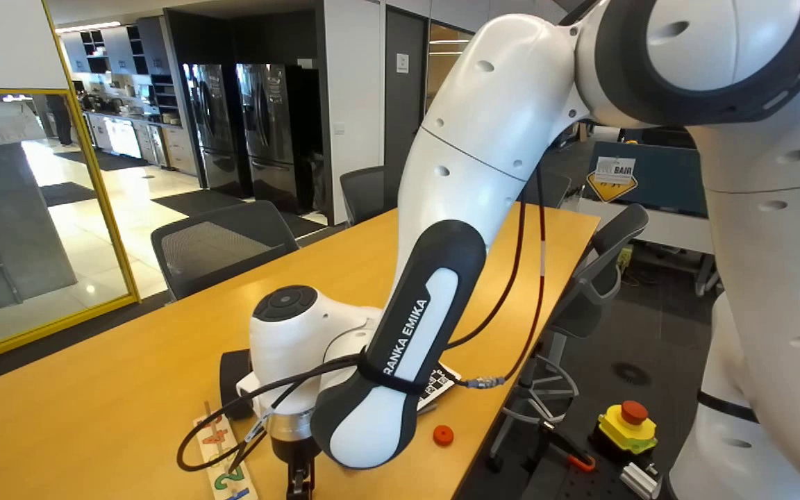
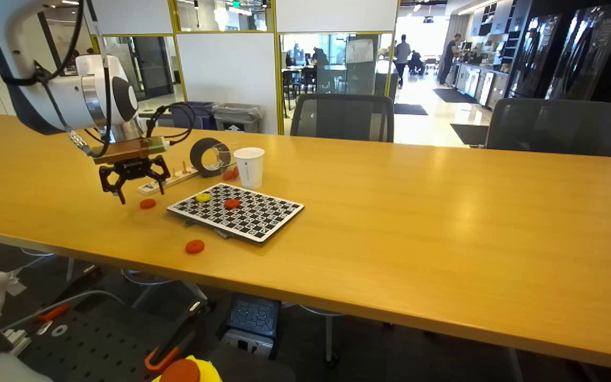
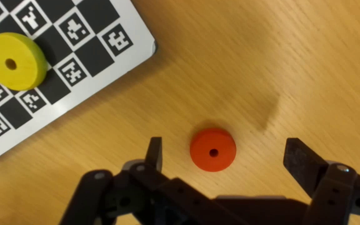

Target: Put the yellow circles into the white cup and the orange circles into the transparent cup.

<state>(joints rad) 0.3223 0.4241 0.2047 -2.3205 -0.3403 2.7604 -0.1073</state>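
Note:
My gripper is open and empty above the table. An orange circle lies on the table below it; in the wrist view this disc shows between the spread fingertips, touching neither. A yellow circle and an orange circle lie on the checkerboard. Another orange circle lies near the table's front edge. The white cup stands upright behind the board. Orange discs show beside it, seemingly in the transparent cup, whose outline is too faint to make out surely.
A black ring-shaped cylinder stands left of the white cup. A wooden number board with pegs lies behind the gripper; it also shows in an exterior view. Chairs stand along the far table edge.

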